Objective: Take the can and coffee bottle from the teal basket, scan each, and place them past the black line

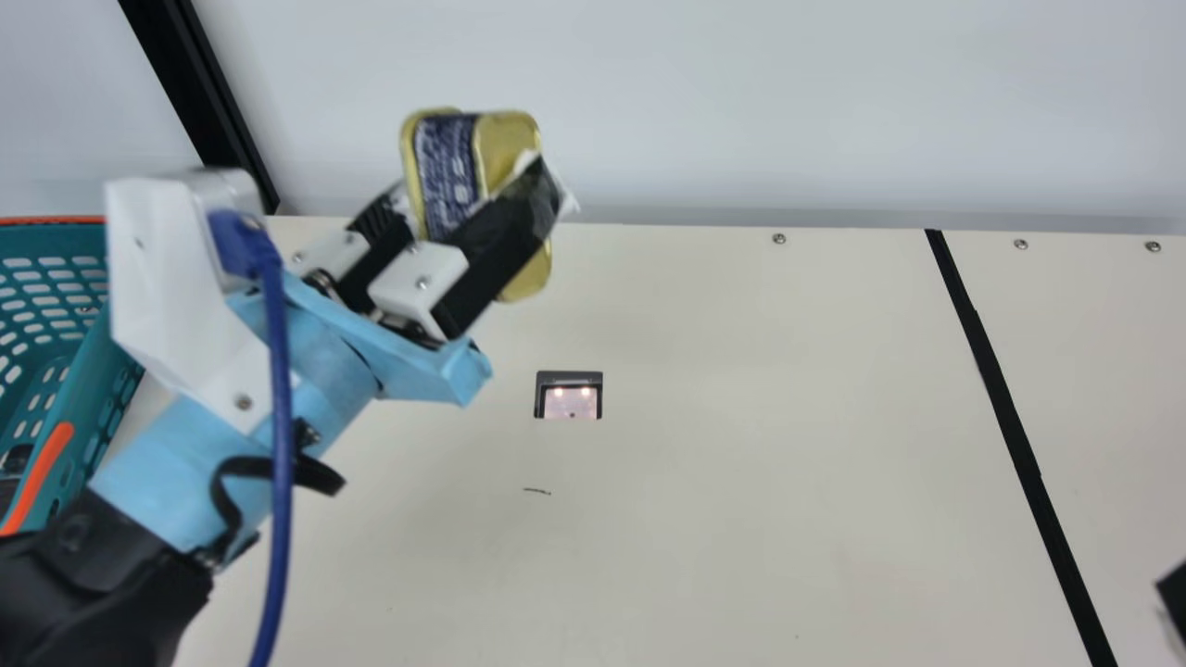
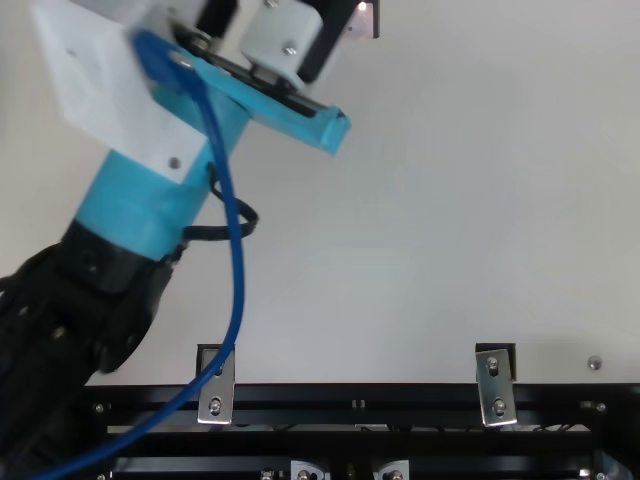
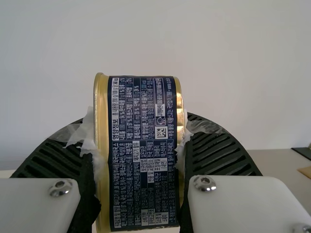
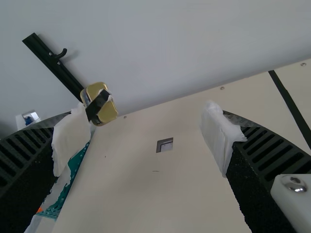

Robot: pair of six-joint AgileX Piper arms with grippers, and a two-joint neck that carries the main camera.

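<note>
– Because the left claw (image 1: 474, 185) is clamped on the can (image 1: 447, 171), grip is worry one. Main view: can tilted, left of top centre, held up off the worktop (image 1: 788, 482). Scanner (image 1: 569, 400) mid-frame, black line (image 1: 1009, 408) at right.

– Coffee bottle?

– Teal basket (image 1: 74, 408) at far left has a dark item (image 1: 16, 459) in it. Can't tell if that's the bottle. Can probably needs its scan first.

– Top view?

– Left arm at upper left, blue cable (image 2: 235, 240) bowed out beside it. Swing toward the line too wide and the slack could catch on the front rail (image 2: 330, 410).

– Left wrist view?

– Can sits between the fingers, pressed on its gold-rimmed sides. Ragged tape (image 3: 90, 131) on the pads; if it peels, can slips or twists. Small square code (image 3: 161, 132) faces the wrist camera. Wrong wrist roll and the scanner likely misses it.

– Right wrist view?

– Right claw (image 4: 146, 136) empty, fingers wide apart. Can at upper left, well beyond them. Risk: both arms over the scanner at once, they clash. I'd park the right.
</note>
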